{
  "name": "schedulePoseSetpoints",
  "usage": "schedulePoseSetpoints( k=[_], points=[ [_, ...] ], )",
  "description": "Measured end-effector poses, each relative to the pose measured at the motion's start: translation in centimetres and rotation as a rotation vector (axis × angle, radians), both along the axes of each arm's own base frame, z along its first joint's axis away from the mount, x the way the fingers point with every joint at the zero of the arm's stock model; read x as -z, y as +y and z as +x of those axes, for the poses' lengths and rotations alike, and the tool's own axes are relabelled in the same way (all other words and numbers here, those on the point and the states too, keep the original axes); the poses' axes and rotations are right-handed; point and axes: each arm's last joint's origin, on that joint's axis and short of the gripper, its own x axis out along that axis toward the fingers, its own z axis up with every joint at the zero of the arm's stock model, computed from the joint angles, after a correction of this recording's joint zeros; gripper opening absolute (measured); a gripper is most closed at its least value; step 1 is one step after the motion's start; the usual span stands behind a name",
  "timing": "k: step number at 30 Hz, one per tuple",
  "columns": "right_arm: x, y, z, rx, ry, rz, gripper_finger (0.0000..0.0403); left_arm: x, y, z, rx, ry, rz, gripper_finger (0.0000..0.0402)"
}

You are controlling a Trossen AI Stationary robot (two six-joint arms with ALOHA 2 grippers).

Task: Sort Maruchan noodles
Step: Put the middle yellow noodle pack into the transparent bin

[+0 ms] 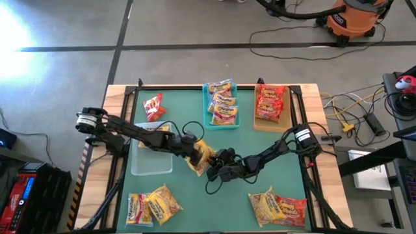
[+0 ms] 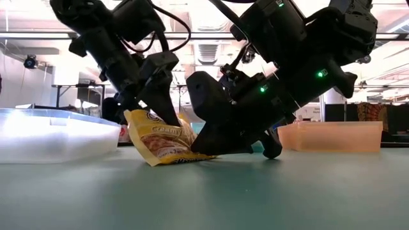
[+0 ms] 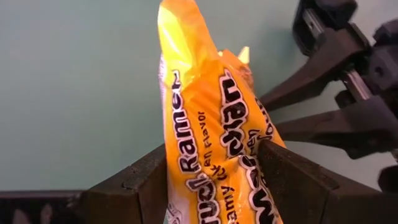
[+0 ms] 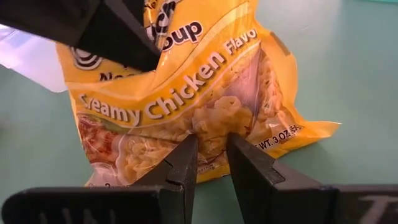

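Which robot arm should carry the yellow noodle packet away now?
Probably the left. The left gripper has its jaws on both sides of the yellow packet, beside the clear tray. The right gripper only pinches the packet's lower edge.

yellow noodle packet point(image 1: 202, 155) mid-table, both arms meeting there

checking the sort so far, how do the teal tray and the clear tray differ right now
The teal tray sits at the table's far edge, in the middle; the clear tray sits nearer, on the left, partly under the left arm. The teal tray holds stacked orange-yellow packets with pink bands; a yellow packet shows inside the clear one, though the arm hides part of it. Both are rectangular and rest flat on the green mat.
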Motion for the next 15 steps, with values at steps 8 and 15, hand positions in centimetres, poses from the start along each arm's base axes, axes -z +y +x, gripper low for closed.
schedulePoseSetpoints(
  k=[8, 15],
  points=[
    [-0.1, 0.0, 0.1, -0.012, -0.008, -0.007, 0.0080, 0.2, -0.2, 0.7, 0.037, 0.004, -0.040, 0.0202],
    [-1.6, 0.2, 0.1, -0.043, -0.020, -0.014, 0.0079, 0.1, -0.3, 0.7, 0.035, 0.007, -0.072, 0.0122]
  ],
)
